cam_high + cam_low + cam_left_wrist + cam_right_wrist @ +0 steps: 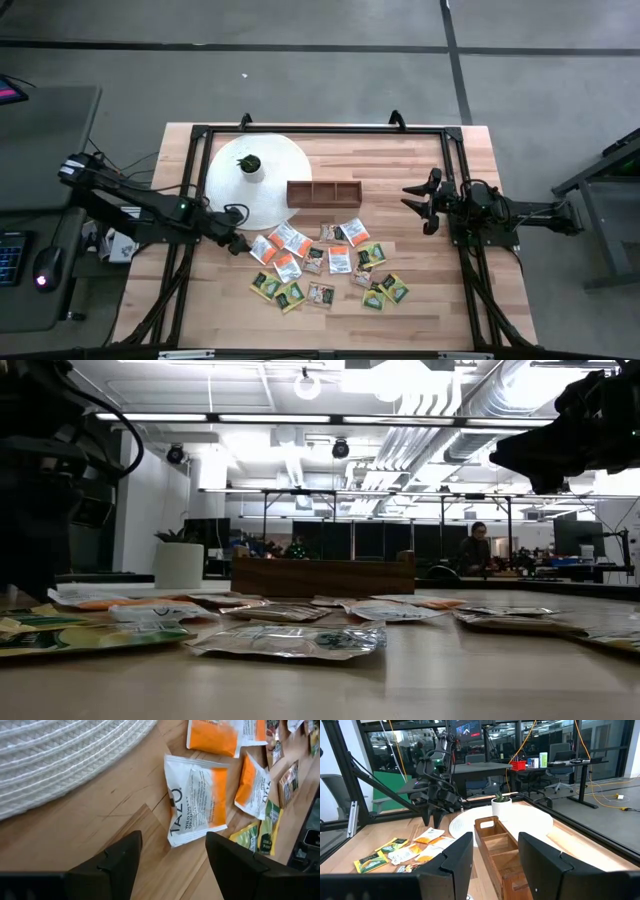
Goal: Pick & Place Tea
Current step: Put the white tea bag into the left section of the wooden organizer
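Several small square tea sachets (325, 265), orange-and-white, green-and-yellow and brownish, lie flat and scattered on the wooden table, on the near side of the long brown three-compartment box (323, 193). My left gripper (240, 243) is open and hovers low at the left edge of the scatter; in its wrist view an orange-and-white sachet (196, 797) lies just beyond its open fingers (172, 865), untouched. My right gripper (421, 203) is open and held up in the air to the right of the box, which shows between its fingers (495, 857).
A white woven round mat (257, 180) with a small potted plant (249, 164) lies left of the box, close behind my left gripper. A black frame (195, 180) borders the table. Bare wood (210, 300) lies near and left of the sachets.
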`<state>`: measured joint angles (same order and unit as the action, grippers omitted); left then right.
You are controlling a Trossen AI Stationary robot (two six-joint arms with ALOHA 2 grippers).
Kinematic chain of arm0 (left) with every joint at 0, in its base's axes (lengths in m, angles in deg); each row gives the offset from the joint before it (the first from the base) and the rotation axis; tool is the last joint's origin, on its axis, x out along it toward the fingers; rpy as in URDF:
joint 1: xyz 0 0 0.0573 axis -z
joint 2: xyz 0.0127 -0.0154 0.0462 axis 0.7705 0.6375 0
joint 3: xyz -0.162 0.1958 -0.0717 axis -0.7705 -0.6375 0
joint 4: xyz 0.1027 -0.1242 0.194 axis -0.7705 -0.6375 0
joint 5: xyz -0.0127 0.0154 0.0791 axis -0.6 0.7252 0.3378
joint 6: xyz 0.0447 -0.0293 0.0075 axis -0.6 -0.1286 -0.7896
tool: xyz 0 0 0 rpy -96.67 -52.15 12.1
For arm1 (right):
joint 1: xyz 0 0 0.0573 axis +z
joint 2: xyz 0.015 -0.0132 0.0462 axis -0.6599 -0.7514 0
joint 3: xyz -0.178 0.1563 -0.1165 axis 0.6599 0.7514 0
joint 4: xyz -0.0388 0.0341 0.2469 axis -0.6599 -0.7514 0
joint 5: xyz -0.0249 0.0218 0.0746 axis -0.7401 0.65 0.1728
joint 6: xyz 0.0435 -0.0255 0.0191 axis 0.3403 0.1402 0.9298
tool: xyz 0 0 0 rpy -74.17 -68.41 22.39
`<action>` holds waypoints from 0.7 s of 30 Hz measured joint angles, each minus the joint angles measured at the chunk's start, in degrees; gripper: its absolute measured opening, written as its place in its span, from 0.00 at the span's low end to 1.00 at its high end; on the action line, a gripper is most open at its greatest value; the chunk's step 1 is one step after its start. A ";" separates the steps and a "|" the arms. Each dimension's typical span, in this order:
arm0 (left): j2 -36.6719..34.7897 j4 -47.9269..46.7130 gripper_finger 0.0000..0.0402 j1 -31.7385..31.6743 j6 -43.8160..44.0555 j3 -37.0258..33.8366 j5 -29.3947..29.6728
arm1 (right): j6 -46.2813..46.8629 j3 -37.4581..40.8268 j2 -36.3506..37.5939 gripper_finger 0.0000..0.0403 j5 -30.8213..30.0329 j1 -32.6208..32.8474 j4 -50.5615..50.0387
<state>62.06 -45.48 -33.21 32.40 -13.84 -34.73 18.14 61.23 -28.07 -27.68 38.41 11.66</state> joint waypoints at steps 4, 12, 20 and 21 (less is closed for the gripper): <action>1.18 1.85 0.57 0.00 0.63 -0.07 0.00 | 0.00 0.00 0.00 0.38 0.00 0.00 0.00; 3.01 4.10 0.57 0.00 1.50 -0.10 -0.31 | 0.00 -0.02 0.00 0.38 0.00 -0.01 0.00; 5.63 4.93 0.57 0.00 1.52 0.97 -0.06 | 0.00 0.00 -0.02 0.38 0.00 -0.01 0.00; 6.32 5.24 0.57 0.00 1.33 1.19 -0.14 | 0.00 0.00 0.00 0.38 0.00 0.00 0.00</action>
<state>68.37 -40.24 -33.21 33.74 -12.65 -34.87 18.14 61.23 -28.07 -27.69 38.42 11.66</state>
